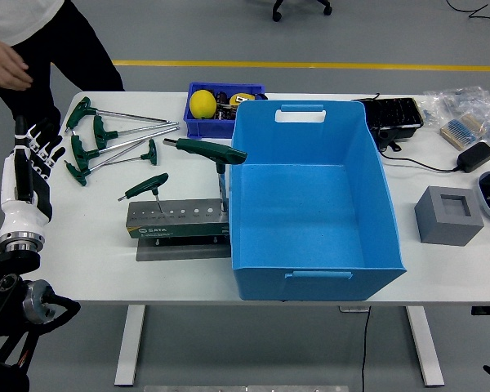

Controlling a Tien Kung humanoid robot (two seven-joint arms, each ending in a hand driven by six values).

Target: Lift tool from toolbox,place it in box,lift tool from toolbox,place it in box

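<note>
— Which tools stand in the grey tool stand (178,221)?
— Two green T-handle wrenches: a small one (144,187) leaning at its left end, a large one (206,150) upright at its right.
— And the blue box (310,196)?
— Open, just beside the stand (touching, it seems).

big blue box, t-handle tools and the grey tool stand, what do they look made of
Blue box: looks like moulded plastic, matte, with uniform colour and cut handle slots.
T-handle tools: dark green grips that seem plastic or rubber, on thin shiny shafts, likely steel.
Tool stand: grey with a dull sheen and a row of holes, probably metal, though painted plastic can't be ruled out.
</note>
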